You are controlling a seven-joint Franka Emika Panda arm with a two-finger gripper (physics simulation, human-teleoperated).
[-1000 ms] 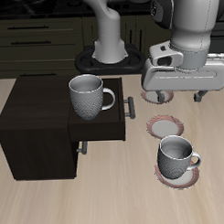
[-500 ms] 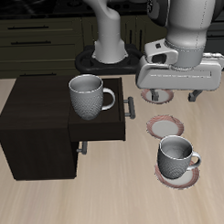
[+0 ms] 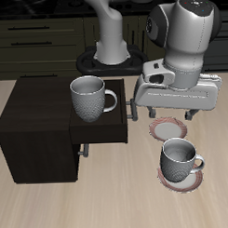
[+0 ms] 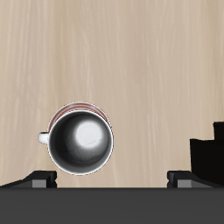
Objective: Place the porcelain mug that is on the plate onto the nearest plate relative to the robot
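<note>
1. The gripper [image 3: 175,116] hangs in the air above the table, over the bare plate behind the target mug. Its fingers stand apart with nothing between them, and the wrist view shows both fingertips wide of each other.
2. The porcelain mug [image 3: 180,161] stands upright on a plate [image 3: 167,178] close to the table's front edge, its handle to the right in the exterior view. From the wrist view, the mug [image 4: 80,144] covers nearly all of its saucer.
3. A look-alike mug [image 3: 90,97] sits on the dark cabinet [image 3: 37,128] and is not on a plate, so it is not the one meant.
4. A second plate [image 3: 169,130] lies bare just behind the target mug. A third one seems to sit farther back, mostly hidden by the arm, so I cannot place it exactly.
5. Handling, as I judge it: the mug is rigid, glazed and probably slick, moderately light, and liable to chip if set down hard. 1 finger inside the rim and 1 outside, away from the handle, looks the surest hold.
</note>
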